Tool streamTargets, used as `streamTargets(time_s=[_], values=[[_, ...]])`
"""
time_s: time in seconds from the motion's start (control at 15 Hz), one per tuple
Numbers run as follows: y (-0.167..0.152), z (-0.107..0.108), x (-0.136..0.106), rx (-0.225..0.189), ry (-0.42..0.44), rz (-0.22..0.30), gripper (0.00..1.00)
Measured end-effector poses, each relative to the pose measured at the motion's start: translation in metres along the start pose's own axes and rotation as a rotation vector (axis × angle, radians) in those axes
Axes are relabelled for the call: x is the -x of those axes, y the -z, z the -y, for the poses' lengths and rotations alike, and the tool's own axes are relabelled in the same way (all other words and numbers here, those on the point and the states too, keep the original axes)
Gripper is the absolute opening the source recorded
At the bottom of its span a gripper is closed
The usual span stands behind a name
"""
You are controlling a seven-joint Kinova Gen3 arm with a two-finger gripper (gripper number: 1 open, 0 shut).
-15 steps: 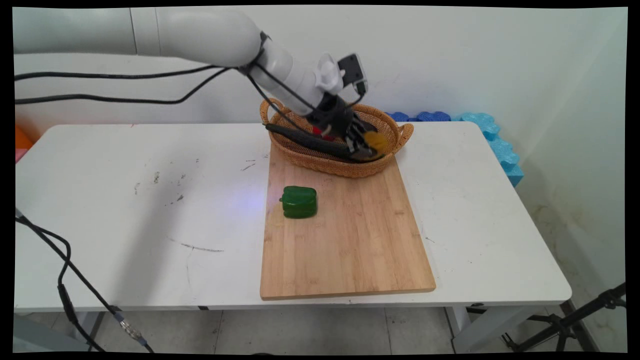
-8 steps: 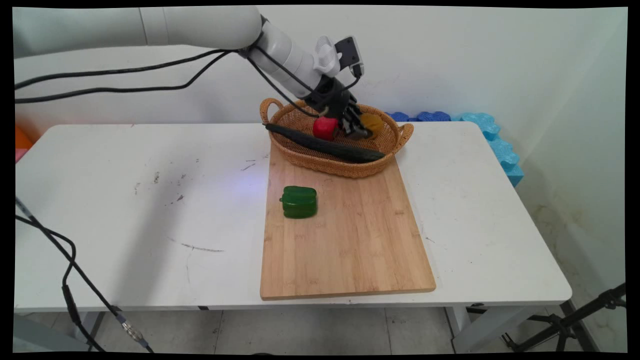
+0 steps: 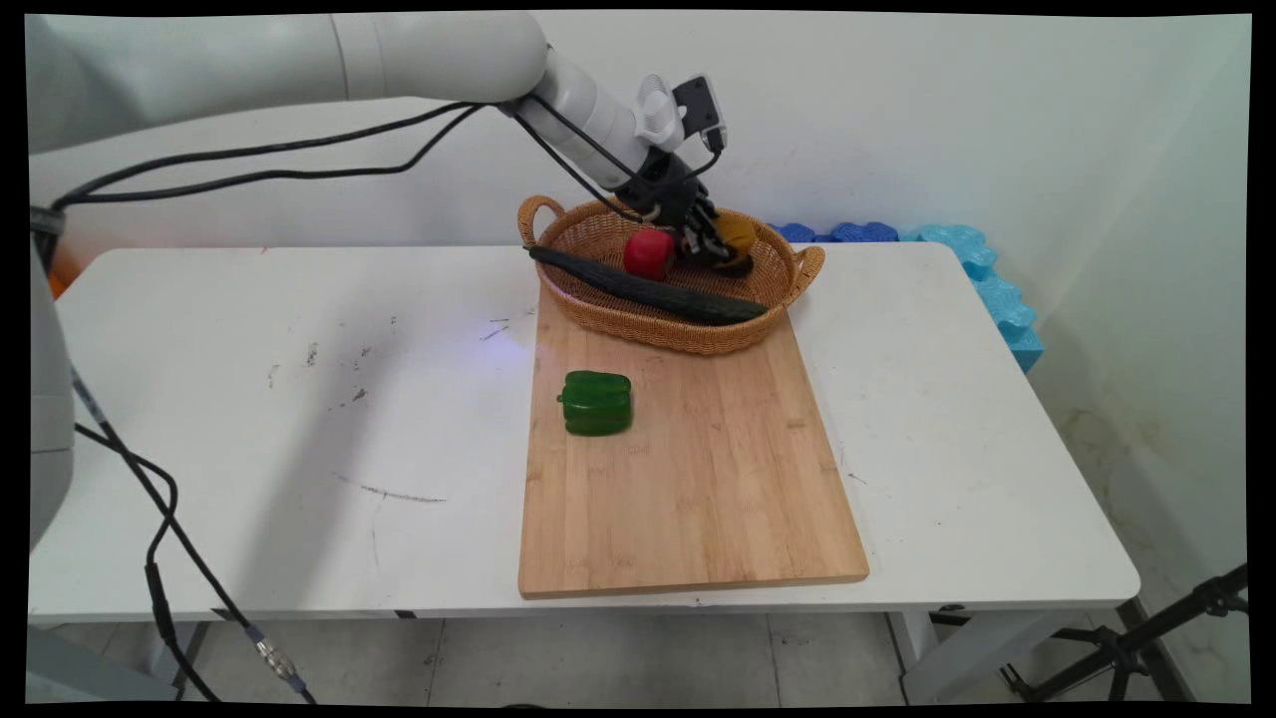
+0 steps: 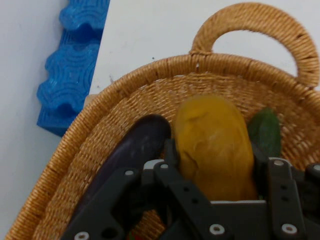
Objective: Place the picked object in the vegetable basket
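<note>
The gripper [image 3: 720,249] is down in the basket [image 3: 598,299]. It is closed around a yellow mango [image 4: 215,145], with one finger [image 4: 170,152] on each side of it. The mango sits inside the basket, near its far handle [image 4: 260,30]. A dark eggplant [image 4: 135,150] lies just beside the mango. A red fruit [image 3: 648,252] and a long cucumber [image 3: 648,289] are in the basket too. A green pepper [image 3: 596,402] sits on the board [image 3: 698,499], in front of the basket.
</note>
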Motion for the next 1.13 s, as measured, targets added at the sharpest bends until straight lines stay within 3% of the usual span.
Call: streamTargets(time_s=[0.87,0.93,1.13], values=[[-0.050,0.013,0.012,-0.005,0.085,0.024,0.00],[-0.052,0.014,0.013,-0.004,0.090,0.025,1.00],[-0.055,0.014,0.014,-0.005,0.099,0.025,1.00]])
